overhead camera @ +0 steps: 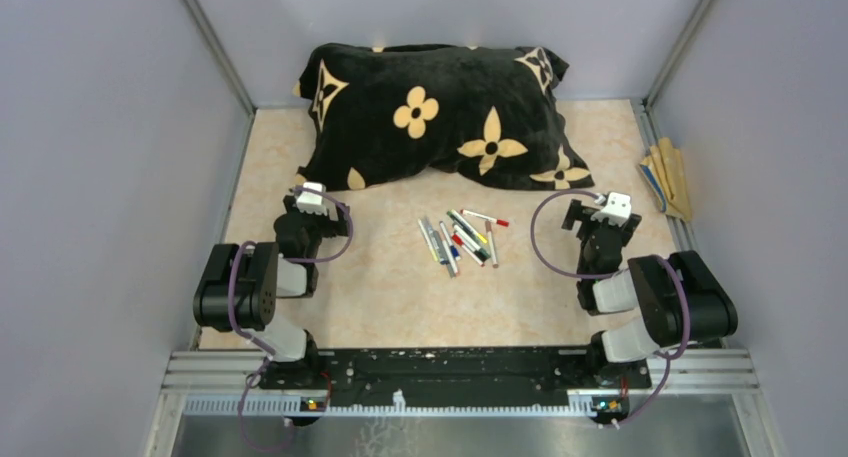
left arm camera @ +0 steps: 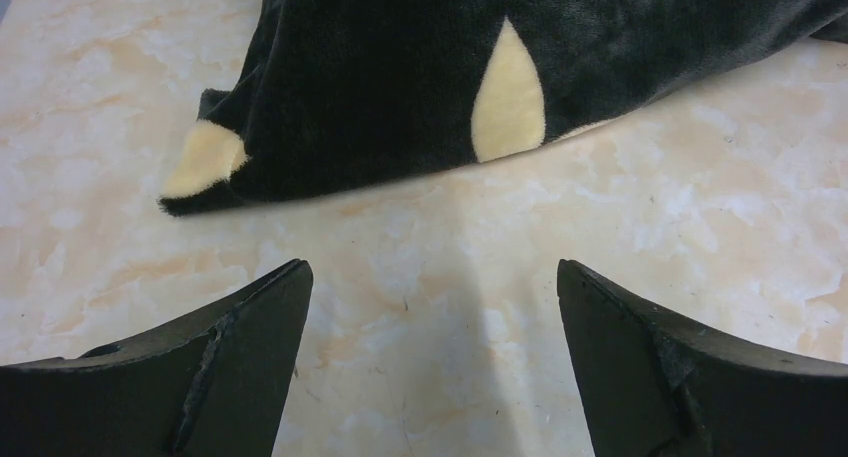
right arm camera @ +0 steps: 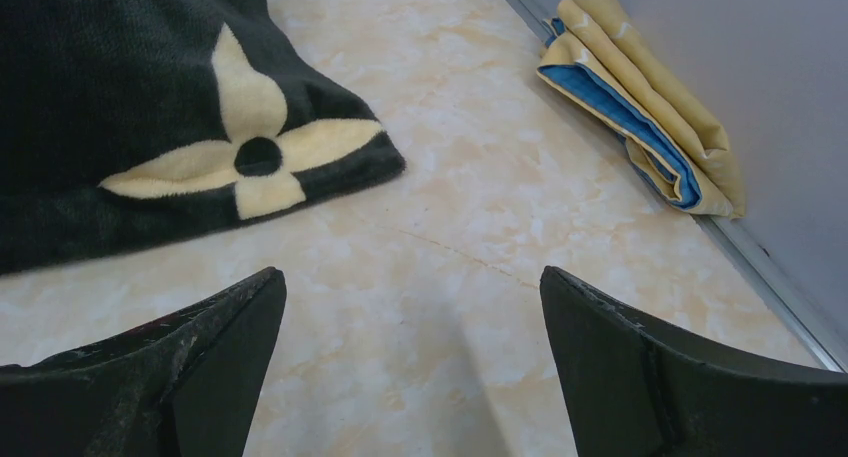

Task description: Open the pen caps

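Note:
Several slim pens (overhead camera: 458, 239) with pale barrels lie in a loose bunch on the marble table (overhead camera: 400, 307), midway between the two arms. Their small coloured pen caps (overhead camera: 501, 222) in red, blue, green and yellow sit on the barrel ends. My left gripper (overhead camera: 297, 198) rests to the left of the bunch, open and empty. On the other side, my right gripper (overhead camera: 587, 208) is also open and empty. In the left wrist view the left gripper (left arm camera: 433, 269) spans bare marble. The right gripper (right arm camera: 413, 275) does the same in the right wrist view. Neither wrist view shows the pens.
A black pillow (overhead camera: 435, 112) with cream flower shapes lies across the back of the table, close ahead of both grippers; the pillow (left arm camera: 450, 67) shows in both wrist views. A folded yellow and blue cloth (right arm camera: 650, 107) lies against the right wall rail (overhead camera: 665, 167).

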`<state>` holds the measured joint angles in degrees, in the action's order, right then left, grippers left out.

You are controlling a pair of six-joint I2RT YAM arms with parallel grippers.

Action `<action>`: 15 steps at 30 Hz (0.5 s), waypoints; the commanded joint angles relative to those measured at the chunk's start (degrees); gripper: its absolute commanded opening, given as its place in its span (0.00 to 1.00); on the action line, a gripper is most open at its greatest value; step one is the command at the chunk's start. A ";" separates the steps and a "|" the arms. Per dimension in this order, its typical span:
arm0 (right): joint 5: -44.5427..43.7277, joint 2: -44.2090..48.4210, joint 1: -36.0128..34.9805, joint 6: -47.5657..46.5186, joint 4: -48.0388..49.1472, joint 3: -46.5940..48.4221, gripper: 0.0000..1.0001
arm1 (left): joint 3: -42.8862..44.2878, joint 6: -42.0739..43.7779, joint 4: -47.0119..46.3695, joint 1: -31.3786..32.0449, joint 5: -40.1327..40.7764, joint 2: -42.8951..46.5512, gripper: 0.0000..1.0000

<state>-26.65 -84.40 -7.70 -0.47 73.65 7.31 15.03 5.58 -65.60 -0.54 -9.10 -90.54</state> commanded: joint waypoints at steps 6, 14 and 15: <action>0.83 1.44 0.94 1.87 -0.70 1.93 0.99 | 0.78 -0.97 -2.36 -0.32 -1.49 0.07 0.99; -0.47 18.42 -3.18 4.90 -31.94 14.57 0.99 | 22.27 -0.09 40.46 -0.78 1.47 5.25 0.99; 1.34 20.34 -3.19 6.91 -36.32 16.71 0.99 | 26.76 2.06 48.54 -0.72 0.07 4.49 0.99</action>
<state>-27.35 -72.12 -9.78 0.30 54.81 14.66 26.57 4.54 -47.33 -0.93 -7.75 -87.13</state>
